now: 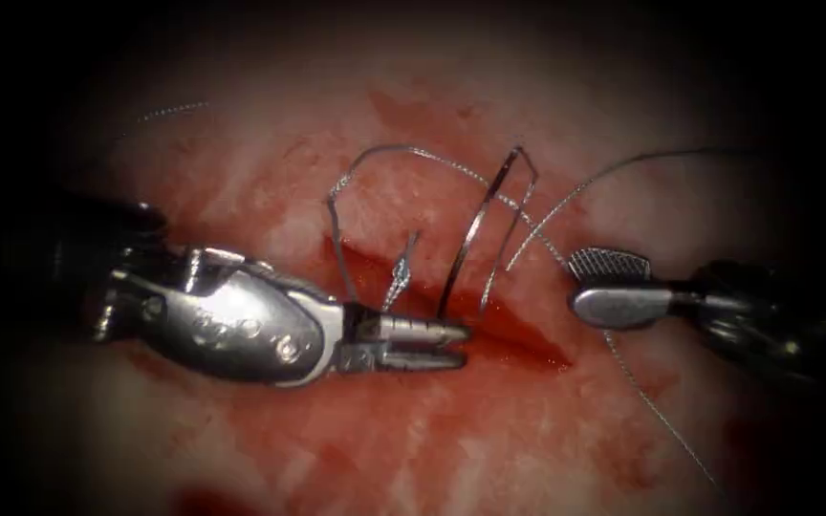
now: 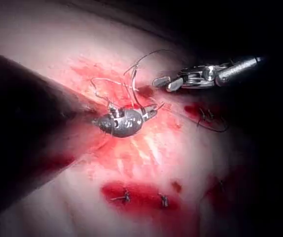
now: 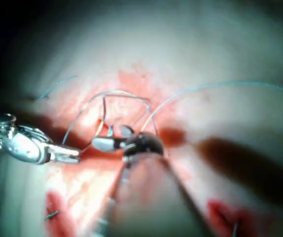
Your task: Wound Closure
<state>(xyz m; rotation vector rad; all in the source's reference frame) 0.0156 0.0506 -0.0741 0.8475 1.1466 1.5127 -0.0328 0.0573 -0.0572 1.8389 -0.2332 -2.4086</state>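
Note:
The cut [image 1: 518,330] runs slanting across the red-stained tissue [image 1: 413,449]. My left tool [image 1: 461,344] lies on the cut's left side, its jaws nearly closed on the lower end of the curved needle [image 1: 475,225]. The needle stands up out of the cut, arching over to the right. Thread [image 1: 403,151] loops from the tissue over the needle and trails down to the right. My right tool [image 1: 577,282] waits right of the needle with jaws open and the thread running past them. The left wrist view shows the left tool [image 2: 151,112], needle [image 2: 133,91] and right tool [image 2: 163,83].
Finished stitches with cut thread ends [image 2: 124,197] [image 2: 163,200] [image 2: 208,118] sit on other red patches of the tissue. A loose thread piece [image 1: 174,110] lies far left. Red fluid [image 1: 212,499] pools near the front edge.

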